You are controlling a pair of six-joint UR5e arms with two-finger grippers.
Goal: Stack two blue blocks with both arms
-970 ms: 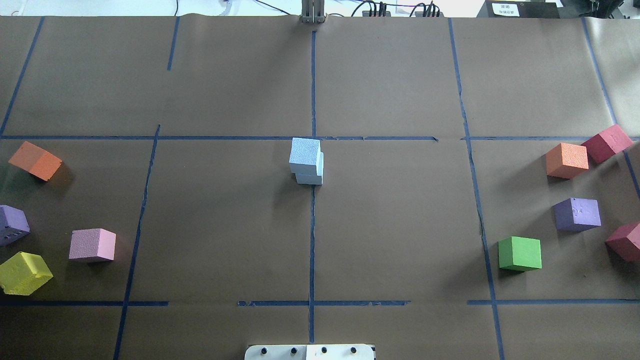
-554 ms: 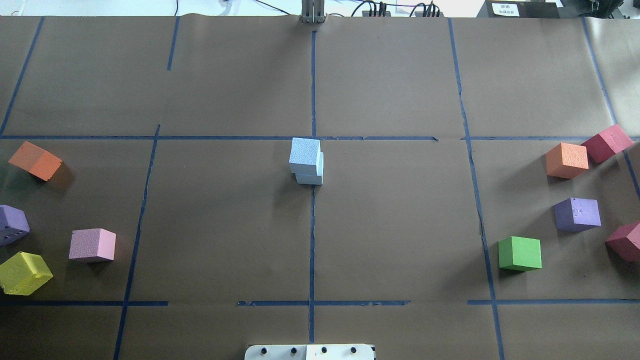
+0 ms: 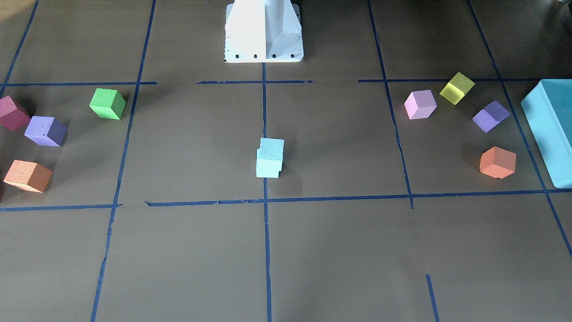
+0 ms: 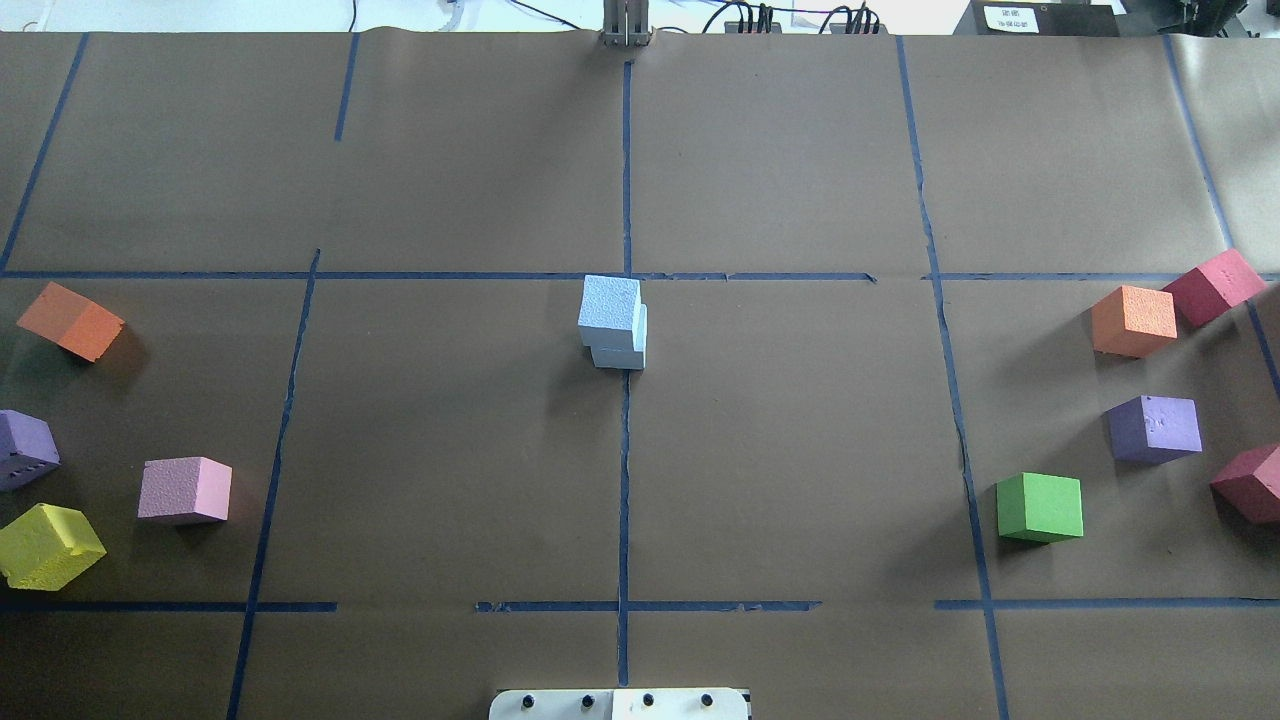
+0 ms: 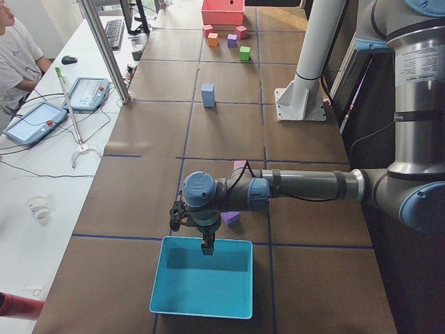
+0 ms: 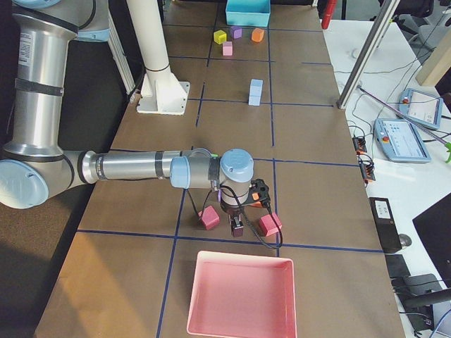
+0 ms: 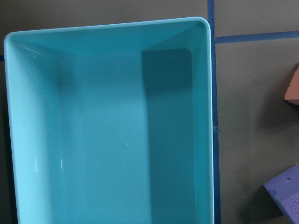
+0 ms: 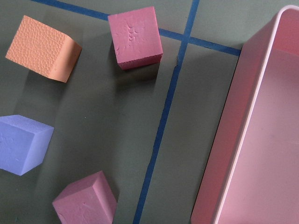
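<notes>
The two pale blue blocks are stacked at the table's centre. The top block (image 4: 609,303) sits slightly offset on the lower one (image 4: 620,356). The stack also shows in the front view (image 3: 270,157) and both side views (image 5: 208,94) (image 6: 256,91). No gripper touches it. My left gripper (image 5: 207,243) hangs over the near rim of the teal box at the table's left end. My right gripper (image 6: 238,227) hangs near the crimson cubes by the pink tray. I cannot tell whether either is open or shut.
The teal box (image 7: 107,130) lies under the left wrist. The pink tray (image 8: 261,140) lies beside the right wrist. Orange, purple, pink and yellow cubes (image 4: 184,490) lie at the left. Orange, crimson, purple and green cubes (image 4: 1040,507) lie at the right. The white pedestal (image 3: 263,31) stands at the table's robot side.
</notes>
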